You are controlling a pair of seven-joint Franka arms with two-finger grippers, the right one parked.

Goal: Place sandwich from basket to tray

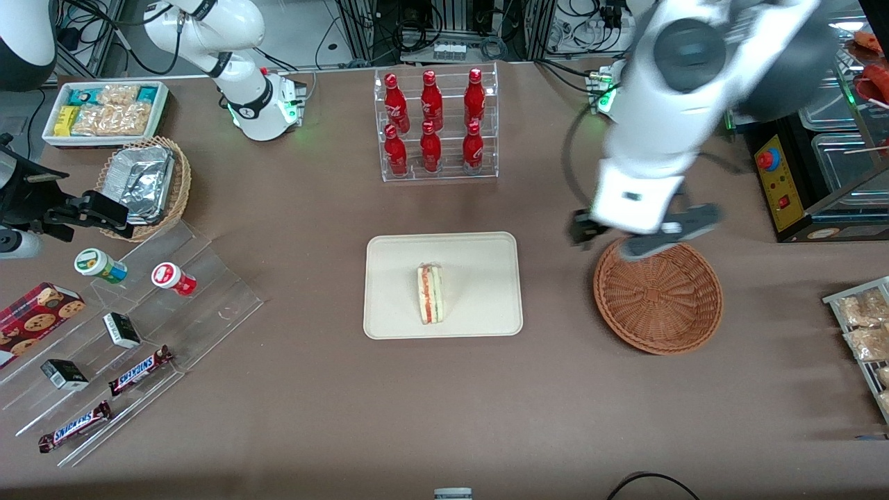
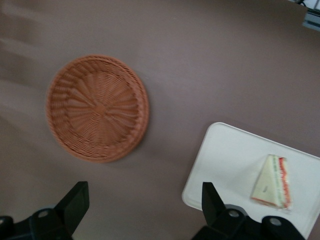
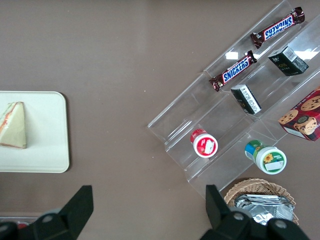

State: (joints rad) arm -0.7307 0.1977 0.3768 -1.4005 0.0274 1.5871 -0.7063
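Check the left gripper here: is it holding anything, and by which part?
Nothing is held. The gripper is open and empty above the table near the basket, which is empty too; the sandwich lies on the tray.

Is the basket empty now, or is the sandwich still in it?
Empty: the basket shows only bare weave. The sandwich lies on the tray; the open gripper hangs above the basket's rim.

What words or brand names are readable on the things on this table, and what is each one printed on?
"SNICKERS": on both chocolate bars lying on the clear stepped stand.
Too small or blurred to read: red bottles, two lidded cups, small dark boxes, cookie box.
No text: sandwich, tray, basket.
The gripper hangs open above the basket's rim.
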